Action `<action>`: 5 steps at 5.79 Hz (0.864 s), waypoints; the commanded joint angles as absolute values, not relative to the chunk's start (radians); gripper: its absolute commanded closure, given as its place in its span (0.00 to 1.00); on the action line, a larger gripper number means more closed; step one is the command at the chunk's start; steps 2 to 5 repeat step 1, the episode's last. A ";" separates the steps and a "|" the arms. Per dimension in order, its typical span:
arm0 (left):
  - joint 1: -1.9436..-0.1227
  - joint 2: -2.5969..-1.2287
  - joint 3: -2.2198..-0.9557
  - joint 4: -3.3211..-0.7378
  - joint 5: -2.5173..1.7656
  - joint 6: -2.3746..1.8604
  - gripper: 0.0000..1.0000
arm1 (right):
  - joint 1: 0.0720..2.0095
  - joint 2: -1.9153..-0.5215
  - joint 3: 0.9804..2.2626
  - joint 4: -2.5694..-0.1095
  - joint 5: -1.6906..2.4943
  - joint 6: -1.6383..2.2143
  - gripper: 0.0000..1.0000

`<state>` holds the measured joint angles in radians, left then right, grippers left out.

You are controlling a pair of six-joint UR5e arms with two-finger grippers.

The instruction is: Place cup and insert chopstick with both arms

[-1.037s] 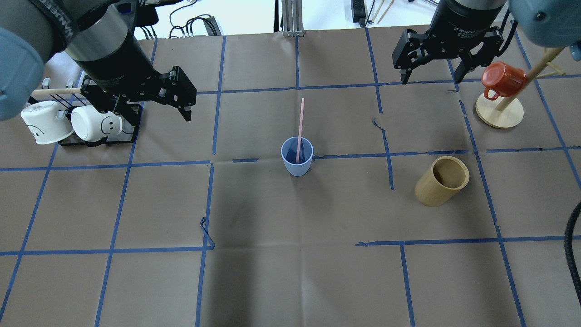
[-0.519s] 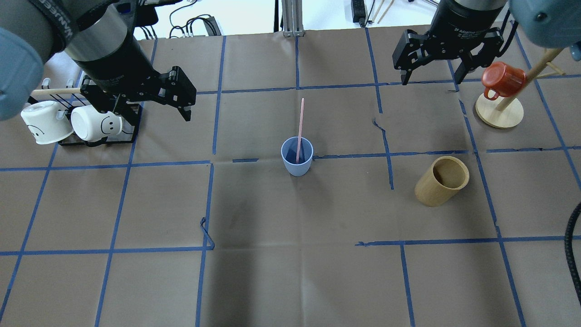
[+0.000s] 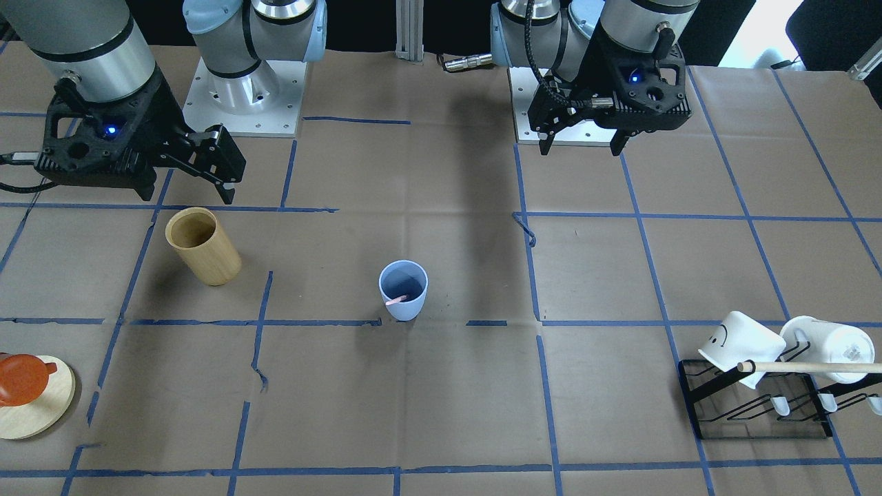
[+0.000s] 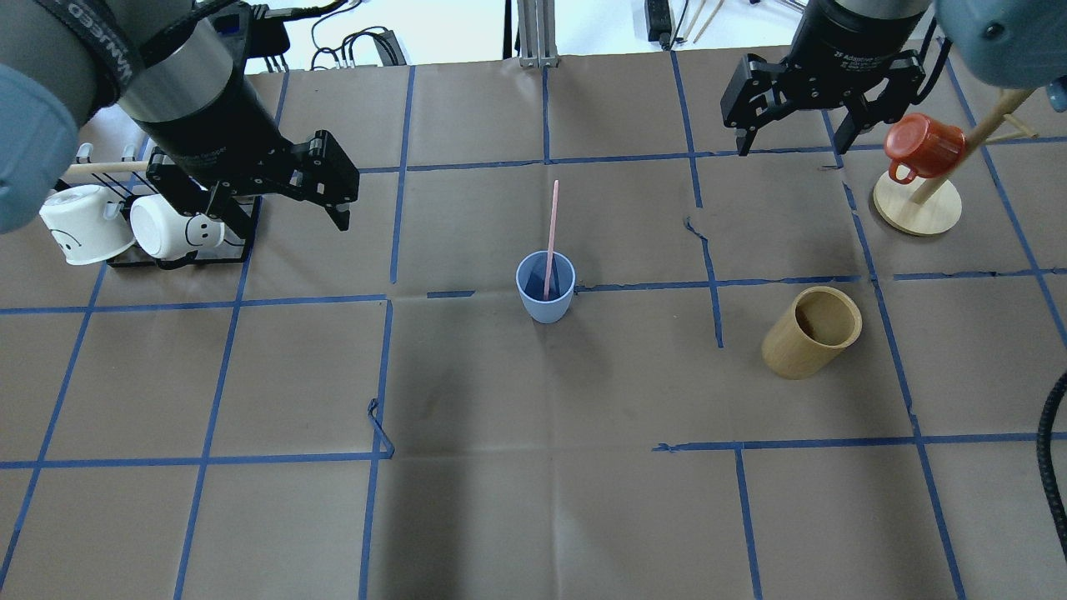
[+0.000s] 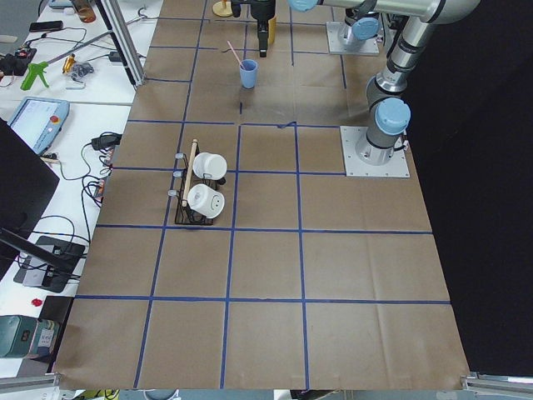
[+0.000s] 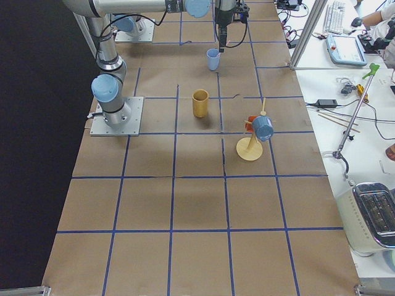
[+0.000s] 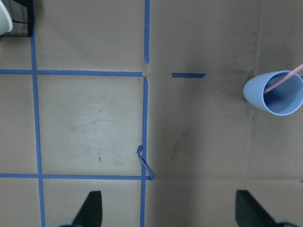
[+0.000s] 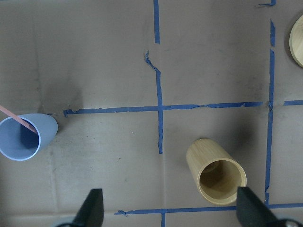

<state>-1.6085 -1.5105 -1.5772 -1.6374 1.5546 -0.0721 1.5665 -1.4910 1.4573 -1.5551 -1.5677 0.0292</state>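
Both hands are empty, jaws spread wide, above the tabletop [image 4: 533,500]. Left hand [image 3: 582,146] sits upper left of the overhead view, just beside the rack [image 4: 179,260] of white mugs [image 4: 167,227]. Right hand [image 4: 792,143] sits upper right, near the red mug [image 4: 921,143] on its wooden stand [image 4: 917,208]. Blue cup [image 4: 544,312] stands upright at frame centre, well apart from both hands. Pink chopstick [image 4: 552,233] leans inside it, top towards the upper edge. Bamboo cup [image 4: 800,350] stands right of centre, below the right hand, apart from the blue cup.

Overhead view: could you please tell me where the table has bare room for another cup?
The whole robot-side strip, below the blue cup and bamboo cup, is bare. So is the patch between them. Crowded: the mug rack and red-mug stand corners.
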 commanded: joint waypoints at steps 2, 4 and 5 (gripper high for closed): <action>-1.606 -1.505 -1.591 -1.631 1.554 -0.072 0.01 | 1.568 -1.493 1.454 -1.555 -1.568 0.029 0.00; -1.606 -1.505 -1.591 -1.631 1.554 -0.072 0.01 | 1.568 -1.493 1.454 -1.555 -1.568 0.029 0.00; -1.606 -1.505 -1.591 -1.631 1.554 -0.072 0.01 | 1.568 -1.493 1.454 -1.555 -1.568 0.029 0.00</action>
